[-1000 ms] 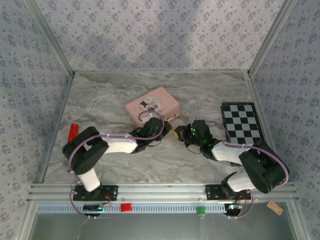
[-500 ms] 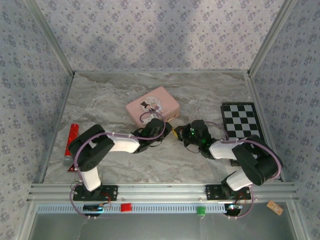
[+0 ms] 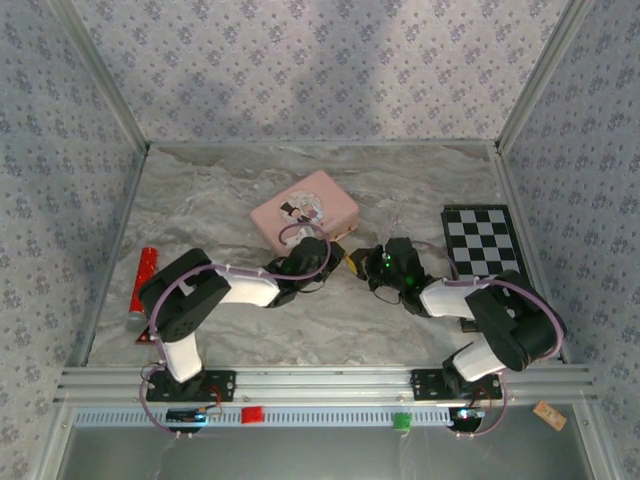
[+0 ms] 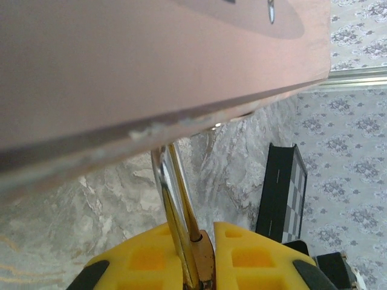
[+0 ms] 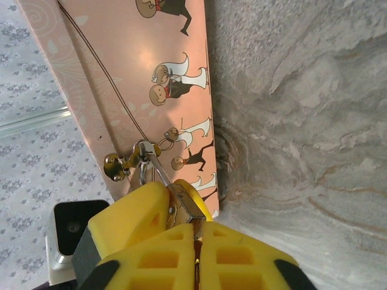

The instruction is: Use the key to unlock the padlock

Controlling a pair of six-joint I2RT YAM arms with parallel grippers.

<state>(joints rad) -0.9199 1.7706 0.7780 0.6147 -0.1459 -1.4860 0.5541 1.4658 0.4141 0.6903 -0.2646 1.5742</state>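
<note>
Your left claw (image 4: 195,237) is clenched on the brass padlock (image 4: 204,260). Its silvery shackle (image 4: 172,193) rises straight ahead of the pads to the edge of the pink tin (image 4: 151,66). Your right claw (image 5: 195,232) has its yellow pads pressed nearly together on a thin brassy sliver, seemingly the key (image 5: 196,244), though too little shows to be sure. Just beyond its fingertips the padlock hangs at the tin's gold latch (image 5: 115,166). On the desk (image 3: 220,200), both claws meet tip to tip at the tin's near corner
</note>
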